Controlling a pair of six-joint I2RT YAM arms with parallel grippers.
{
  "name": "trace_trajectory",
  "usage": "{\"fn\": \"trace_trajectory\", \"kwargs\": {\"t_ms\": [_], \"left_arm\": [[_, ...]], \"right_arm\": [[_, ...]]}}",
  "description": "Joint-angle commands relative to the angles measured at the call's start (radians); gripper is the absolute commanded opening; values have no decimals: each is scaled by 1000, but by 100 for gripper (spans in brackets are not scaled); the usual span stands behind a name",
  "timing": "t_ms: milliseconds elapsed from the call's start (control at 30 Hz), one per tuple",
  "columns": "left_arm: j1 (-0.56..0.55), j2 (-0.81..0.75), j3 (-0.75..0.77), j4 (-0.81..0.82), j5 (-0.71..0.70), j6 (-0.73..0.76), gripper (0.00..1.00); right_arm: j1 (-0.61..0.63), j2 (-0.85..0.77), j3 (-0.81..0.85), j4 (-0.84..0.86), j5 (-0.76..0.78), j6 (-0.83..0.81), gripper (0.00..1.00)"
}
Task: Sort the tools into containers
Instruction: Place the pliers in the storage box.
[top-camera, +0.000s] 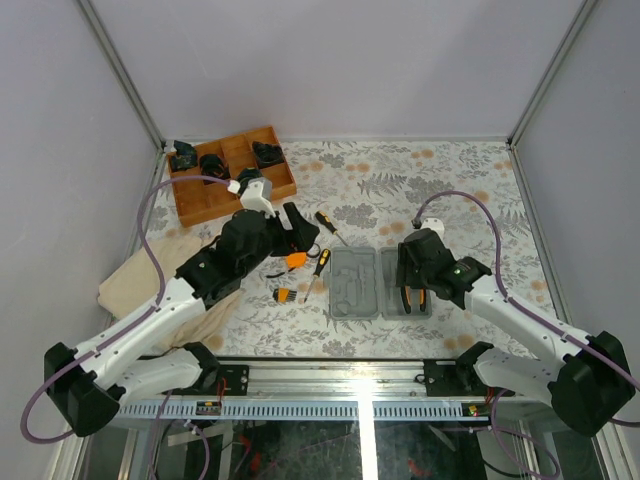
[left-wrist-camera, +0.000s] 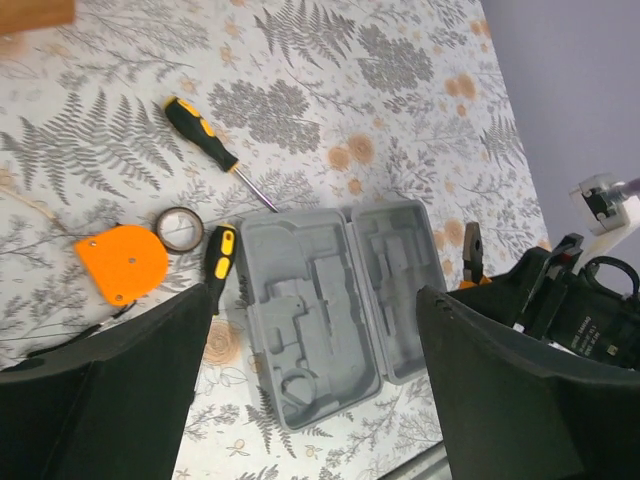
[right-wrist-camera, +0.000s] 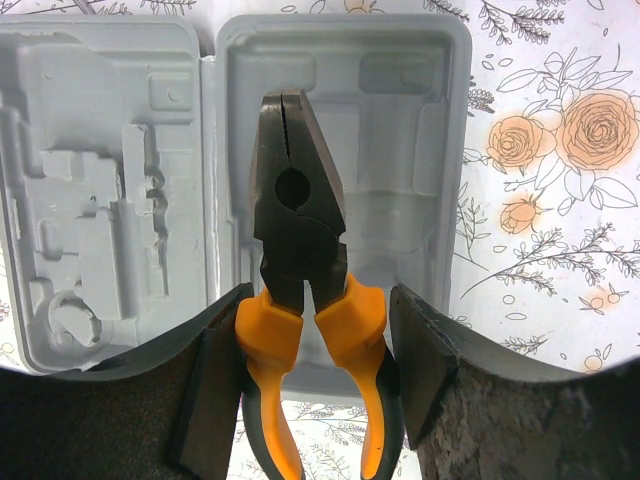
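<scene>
The orange-handled pliers (right-wrist-camera: 300, 240) sit between the two fingers (right-wrist-camera: 210, 400) of the right gripper (right-wrist-camera: 315, 325). It is closed on the orange handles from both sides and holds them, and the dark nose of the pliers, shut, points straight ahead from the fingertips. Directly under this gripper lies the open grey case (right-wrist-camera: 430, 120), and the pliers are over its right half; whether they touch the plastic I cannot tell. The left gripper (left-wrist-camera: 315, 300) stands wide, with nothing between its fingers (left-wrist-camera: 110, 400), and it looks down on the same case, mostly on the left half. Just ahead of its left finger are the orange tape measure (left-wrist-camera: 122, 262) and the small black ring (left-wrist-camera: 180, 229), close beside each other. A long screwdriver (left-wrist-camera: 218, 262) lies between the ring and the case, with its lower end hidden by that finger. Further ahead lies another screwdriver (left-wrist-camera: 200, 130), with its tip right at the case's edge. In the top view the stubby bit (top-camera: 285, 294) lies behind this gripper, toward the arm bases. Beyond the gripper stands a wooden tray (top-camera: 200, 200), and a beige cloth (top-camera: 135, 285) lies under the left arm.
</scene>
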Motion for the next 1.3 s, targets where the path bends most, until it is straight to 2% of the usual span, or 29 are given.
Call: {"fn": "trace_trajectory", "kwargs": {"t_ms": [0, 400, 733, 1267], "left_arm": [[5, -8, 60, -123, -115, 67, 82], [7, -72, 19, -104, -154, 83, 82], [7, -73, 25, -136, -167, 79, 83], [7, -92, 15, -130, -180, 90, 83]], "right_arm": [[-18, -6, 5, 45, -22, 17, 0], [-44, 16, 10, 40, -47, 15, 0], [-95, 108, 69, 54, -126, -22, 0], [-106, 163, 15, 60, -102, -7, 8]]}}
